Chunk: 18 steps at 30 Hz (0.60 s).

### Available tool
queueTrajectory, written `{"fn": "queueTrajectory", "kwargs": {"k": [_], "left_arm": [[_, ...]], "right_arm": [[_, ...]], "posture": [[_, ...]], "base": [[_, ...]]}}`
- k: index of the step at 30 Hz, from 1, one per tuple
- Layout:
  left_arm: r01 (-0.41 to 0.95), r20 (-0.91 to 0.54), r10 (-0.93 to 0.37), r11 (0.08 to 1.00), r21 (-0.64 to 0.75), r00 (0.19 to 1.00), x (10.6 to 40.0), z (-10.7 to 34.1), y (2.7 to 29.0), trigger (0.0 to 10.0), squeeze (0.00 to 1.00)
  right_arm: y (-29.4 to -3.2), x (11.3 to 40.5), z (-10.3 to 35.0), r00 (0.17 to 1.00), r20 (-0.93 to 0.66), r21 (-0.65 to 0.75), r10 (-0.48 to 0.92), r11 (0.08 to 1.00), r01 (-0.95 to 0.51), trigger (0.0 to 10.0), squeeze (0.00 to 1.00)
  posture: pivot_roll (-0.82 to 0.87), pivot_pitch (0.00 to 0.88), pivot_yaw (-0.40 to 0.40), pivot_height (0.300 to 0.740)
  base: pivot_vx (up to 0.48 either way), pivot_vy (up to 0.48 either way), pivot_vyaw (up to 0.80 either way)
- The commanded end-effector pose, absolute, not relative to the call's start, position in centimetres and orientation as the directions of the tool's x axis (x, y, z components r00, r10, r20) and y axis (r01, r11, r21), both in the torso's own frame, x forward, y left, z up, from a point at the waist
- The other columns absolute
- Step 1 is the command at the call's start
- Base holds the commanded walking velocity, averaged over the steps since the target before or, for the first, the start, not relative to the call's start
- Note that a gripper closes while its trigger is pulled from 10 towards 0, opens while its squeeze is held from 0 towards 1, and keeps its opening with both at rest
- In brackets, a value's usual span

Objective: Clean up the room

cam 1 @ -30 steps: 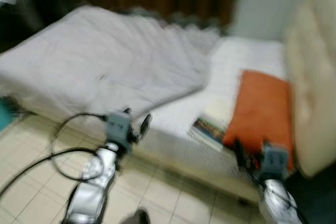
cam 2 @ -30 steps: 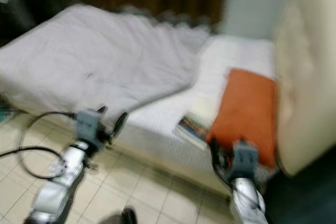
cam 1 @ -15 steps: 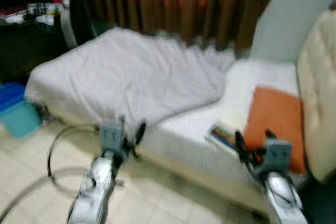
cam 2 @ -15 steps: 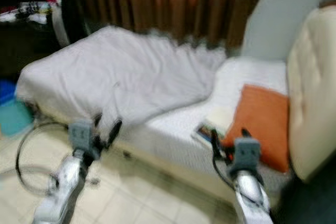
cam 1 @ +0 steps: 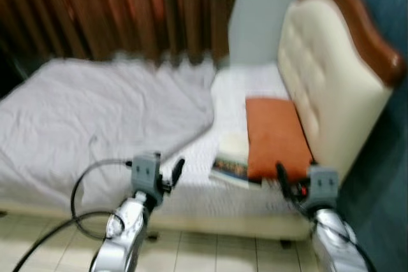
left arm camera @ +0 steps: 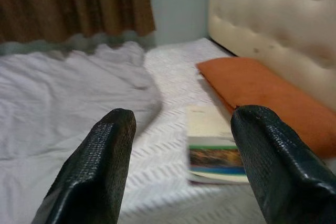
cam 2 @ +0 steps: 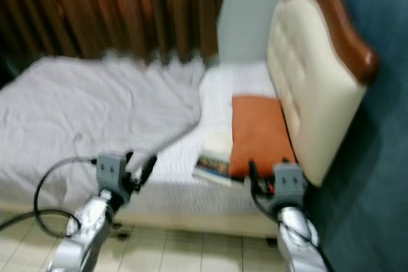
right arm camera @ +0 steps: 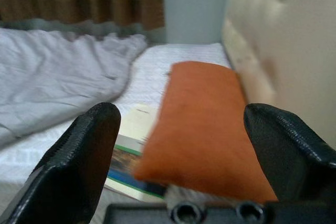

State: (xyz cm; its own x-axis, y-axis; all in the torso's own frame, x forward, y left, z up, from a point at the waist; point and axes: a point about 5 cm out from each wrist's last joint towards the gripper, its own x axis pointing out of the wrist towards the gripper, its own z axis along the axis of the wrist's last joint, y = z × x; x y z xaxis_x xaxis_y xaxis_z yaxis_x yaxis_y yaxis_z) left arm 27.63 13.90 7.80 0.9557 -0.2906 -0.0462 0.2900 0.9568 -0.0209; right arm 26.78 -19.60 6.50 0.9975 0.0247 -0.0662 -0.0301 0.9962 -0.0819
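on the robot's left, brown curtains point(cam 1: 127, 11) hang behind the bed point(cam 1: 191, 199), and a pale grey blanket point(cam 1: 83, 119) lies rumpled over most of the mattress, its edge curling back so that a strip of white patterned sheet point(cam 1: 239, 87) is bared toward the head end. it looks thrown aside rather than spread, so the bed is likely part of the tidying.

the left gripper point(cam 1: 167, 173) hovers low before the bed's near edge, above the tiled floor point(cam 1: 204, 256), a black cable point(cam 1: 80, 205) looping down from its wrist. its two fingers point(left arm camera: 100, 166) stand spread wide and hold nothing; in the left wrist view they frame the book and the pillow, which suggests the arm is raised ready rather than working.

further right, a book point(cam 1: 231, 160) with a cream page and a colourful cover lies near the mattress edge, its far side tucked against or just under the orange pillow point(cam 1: 274, 135). whether it is one book or a small stack cannot be told through the blur.

the right gripper point(right arm camera: 184, 166) hangs just before the pillow's near corner, fingers apart and empty, seemingly lined up on that spot. the pillow lies flat beside the cream tufted headboard point(cam 1: 319, 87) with its brown wooden rim, and a dark blue wall point(cam 1: 382, 176) closes the right side. judging by the aim of both arms, the book and pillow look like the first things to be handled.
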Motion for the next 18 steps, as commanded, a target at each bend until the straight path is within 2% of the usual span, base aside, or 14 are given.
{"fn": "queueTrajectory", "kwargs": {"k": [1, 13, 18], "left_arm": [[0.253, -0.073, -0.253, 0.967, 0.001, 0.965, 27.39, 7.28, 15.26, 10.0, 0.0], [0.252, -0.074, -0.252, 0.968, 0.002, 0.965, 27.43, 7.2, 15.25, 10.0, 0.0], [0.29, -0.1, -0.285, 0.957, 0.032, 0.953, 27.86, 6.97, 14.87, 10.0, 0.0]], "right_arm": [[-18.4, 27.47, 6.82, 0.996, -0.06, -0.068, 0.073, 0.995, -0.077, 10.0, 0.0], [-18.35, 27.55, 6.73, 0.995, -0.065, -0.066, 0.076, 0.995, -0.081, 10.0, 0.0], [-18.58, 27.61, 6.32, 0.993, -0.089, -0.062, 0.075, 0.995, -0.081, 10.0, 0.0]], "posture": [[-0.05, 0.0, 0.027, 0.74], [-0.05, 0.0, 0.027, 0.74], [-0.05, 0.0, 0.028, 0.74]], "base": [[0.401, 0.262, 0.0], [0.401, 0.26, 0.0], [0.478, 0.0, -0.76]]}}
